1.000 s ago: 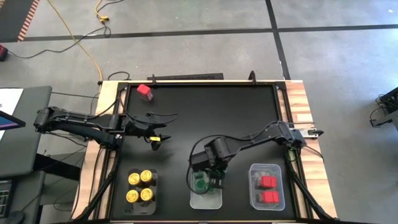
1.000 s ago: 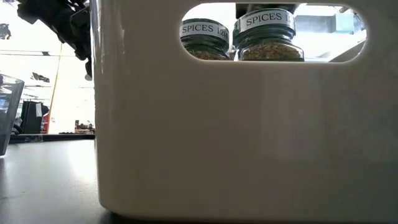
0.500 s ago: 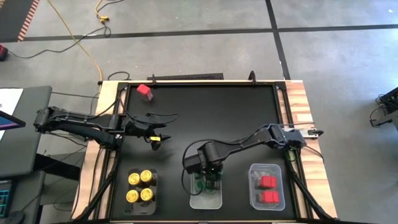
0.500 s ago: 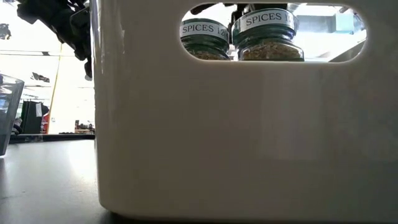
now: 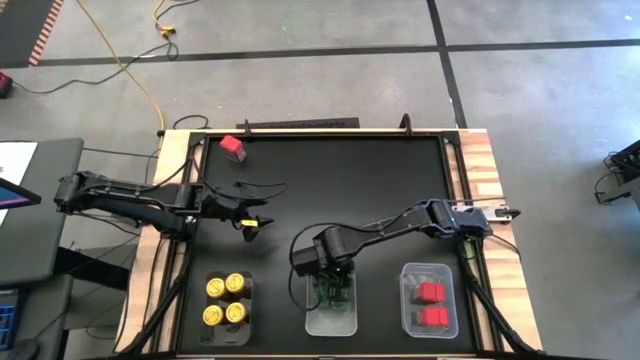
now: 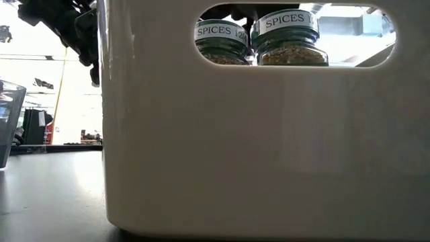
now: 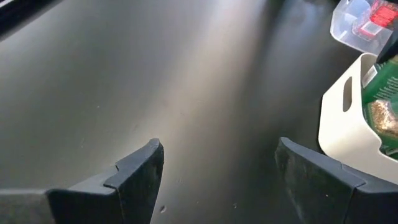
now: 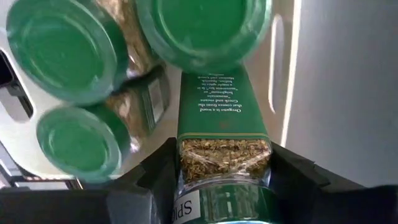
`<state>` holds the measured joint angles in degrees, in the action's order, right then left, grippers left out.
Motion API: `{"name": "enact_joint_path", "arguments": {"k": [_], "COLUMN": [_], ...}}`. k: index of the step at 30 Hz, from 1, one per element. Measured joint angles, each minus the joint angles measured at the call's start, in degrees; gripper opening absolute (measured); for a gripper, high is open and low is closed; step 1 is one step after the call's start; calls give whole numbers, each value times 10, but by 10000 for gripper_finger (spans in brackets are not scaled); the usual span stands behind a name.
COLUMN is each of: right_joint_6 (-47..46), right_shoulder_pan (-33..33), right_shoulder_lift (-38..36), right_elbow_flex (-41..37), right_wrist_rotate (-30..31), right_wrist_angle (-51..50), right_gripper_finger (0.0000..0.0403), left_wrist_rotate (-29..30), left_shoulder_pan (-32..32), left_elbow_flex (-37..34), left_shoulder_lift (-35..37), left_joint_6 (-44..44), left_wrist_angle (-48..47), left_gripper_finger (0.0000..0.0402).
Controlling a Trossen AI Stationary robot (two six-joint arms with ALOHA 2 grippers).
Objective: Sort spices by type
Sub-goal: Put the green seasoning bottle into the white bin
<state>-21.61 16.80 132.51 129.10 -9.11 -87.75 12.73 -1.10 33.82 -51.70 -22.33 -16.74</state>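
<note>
Currently the right end effector is lowered into the middle white tray, its fingers clamped on a green-lidded spice jar. Three more green-lidded jars stand just ahead of it in the same tray. The left end effector hovers over bare tabletop, fingers apart and holding nothing. A red-lidded jar stands well beyond it near the far edge.
</note>
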Motion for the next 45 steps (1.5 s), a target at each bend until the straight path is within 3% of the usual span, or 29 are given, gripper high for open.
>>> {"name": "enact_joint_path", "arguments": {"k": [33,45], "right_joint_6": [-8,-5], "right_shoulder_pan": [1,0], "right_shoulder_lift": [-1,-2], "right_elbow_flex": [-27,9], "right_wrist_rotate": [-1,-1], "right_wrist_angle": [39,47], "right_gripper_finger": [255,255], "left_wrist_rotate": [0,0], "left_shoulder_pan": [0,0], "left_elbow_flex": [0,0], "left_shoulder_lift": [0,0], "left_joint_6": [1,2], "left_wrist_angle": [-6,-6], "left_gripper_finger": [297,297]}}
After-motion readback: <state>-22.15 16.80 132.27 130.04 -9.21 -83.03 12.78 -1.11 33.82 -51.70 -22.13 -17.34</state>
